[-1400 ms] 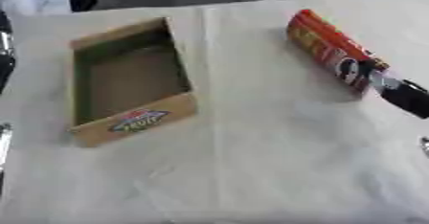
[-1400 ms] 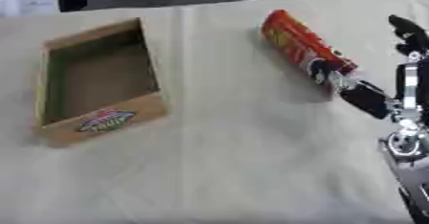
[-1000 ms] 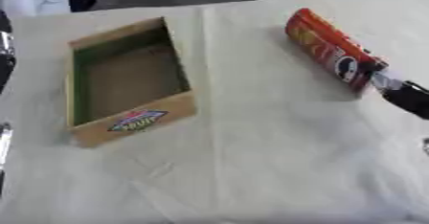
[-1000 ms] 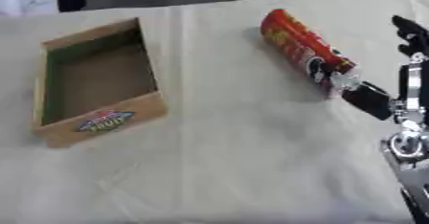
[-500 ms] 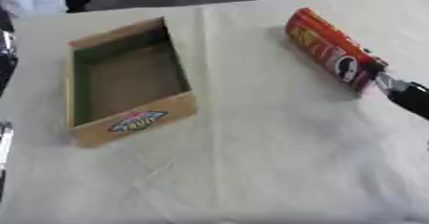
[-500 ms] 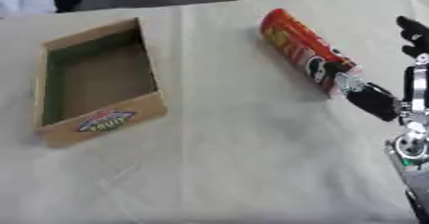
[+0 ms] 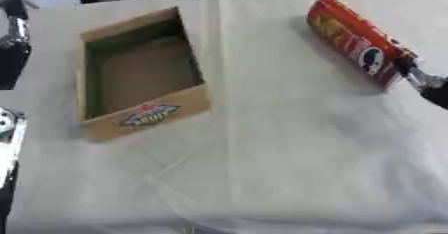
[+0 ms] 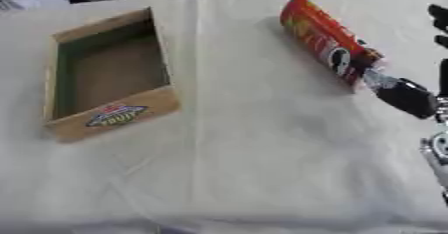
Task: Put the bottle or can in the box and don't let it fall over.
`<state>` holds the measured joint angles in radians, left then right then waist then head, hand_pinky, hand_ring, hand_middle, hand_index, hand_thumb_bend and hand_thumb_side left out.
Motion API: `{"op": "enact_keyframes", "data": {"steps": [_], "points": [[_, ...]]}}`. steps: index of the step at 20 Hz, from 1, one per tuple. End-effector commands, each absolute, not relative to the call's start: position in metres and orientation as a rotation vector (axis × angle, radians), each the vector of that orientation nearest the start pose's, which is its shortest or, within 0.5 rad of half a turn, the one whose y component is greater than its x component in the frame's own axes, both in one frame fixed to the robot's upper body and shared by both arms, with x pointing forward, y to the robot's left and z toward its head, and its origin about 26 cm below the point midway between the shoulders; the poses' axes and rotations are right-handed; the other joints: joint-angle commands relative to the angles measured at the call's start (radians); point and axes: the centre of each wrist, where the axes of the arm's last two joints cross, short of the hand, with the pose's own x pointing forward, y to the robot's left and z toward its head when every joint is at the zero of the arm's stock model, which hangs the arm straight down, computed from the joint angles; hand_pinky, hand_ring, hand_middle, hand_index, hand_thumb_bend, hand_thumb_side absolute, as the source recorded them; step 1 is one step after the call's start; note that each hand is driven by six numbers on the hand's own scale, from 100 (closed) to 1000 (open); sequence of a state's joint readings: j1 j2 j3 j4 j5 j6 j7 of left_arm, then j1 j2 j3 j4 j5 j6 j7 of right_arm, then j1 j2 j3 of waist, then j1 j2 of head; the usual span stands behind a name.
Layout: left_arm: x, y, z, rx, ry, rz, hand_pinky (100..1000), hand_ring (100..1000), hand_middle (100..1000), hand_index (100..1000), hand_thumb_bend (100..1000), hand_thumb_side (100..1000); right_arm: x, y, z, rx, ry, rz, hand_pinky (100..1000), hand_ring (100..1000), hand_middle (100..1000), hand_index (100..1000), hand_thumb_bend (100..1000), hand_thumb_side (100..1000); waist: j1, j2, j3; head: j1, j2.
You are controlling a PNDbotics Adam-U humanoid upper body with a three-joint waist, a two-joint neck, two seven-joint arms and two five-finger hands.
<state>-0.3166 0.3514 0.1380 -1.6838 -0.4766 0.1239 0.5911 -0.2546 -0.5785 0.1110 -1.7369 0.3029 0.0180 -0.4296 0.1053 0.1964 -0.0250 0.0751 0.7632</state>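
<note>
1. The right hand reaches in from the right; one finger hovers above the can's near end, and I cannot tell its spread.
2. The red can lies flat on the worktop, well apart from the box.
3. Probably light, stiff and rolling, so grasp it mid-body.

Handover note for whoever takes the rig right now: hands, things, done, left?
Right hand: at the near end of the red can, a fingertip above it, not touching; no grasp visible.
Left hand: not clearly in view.
Can: lying on its side on the white cloth, far right, outside the box.
Box: open, empty, far left of the cloth.
Done: nothing placed yet.
Left: grasp the can, carry it to the box, set it upright inside so it does not tip.
</note>
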Motion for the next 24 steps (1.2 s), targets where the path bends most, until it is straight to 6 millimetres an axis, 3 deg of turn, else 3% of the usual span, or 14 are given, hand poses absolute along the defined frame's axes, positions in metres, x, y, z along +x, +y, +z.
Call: {"op": "enact_keyframes", "data": {"steps": [1, 9, 24], "points": [[0.339, 0.328, 0.157, 1.241, -1.966, 0.064, 789, 842, 743, 736, 486, 676, 0.327, -0.316, 0.153, -0.910, -2.052, 0.457, 858, 902, 875, 904, 682, 391, -0.001, -0.028, 0.000, 0.017, 0.007], [0.339, 0.326, 0.157, 1.232, -1.973, 0.058, 789, 842, 743, 736, 487, 674, 0.330, -0.315, 0.152, -0.888, -2.053, 0.499, 862, 903, 877, 906, 685, 391, 0.001, -0.034, 0.003, 0.041, 0.007], [0.340, 0.324, 0.156, 1.221, -1.974, 0.048, 788, 847, 743, 736, 489, 673, 0.344, -0.306, 0.139, -0.857, -2.033, 0.534, 870, 907, 879, 907, 695, 392, -0.005, -0.050, 0.005, -0.070, -0.012]]}}
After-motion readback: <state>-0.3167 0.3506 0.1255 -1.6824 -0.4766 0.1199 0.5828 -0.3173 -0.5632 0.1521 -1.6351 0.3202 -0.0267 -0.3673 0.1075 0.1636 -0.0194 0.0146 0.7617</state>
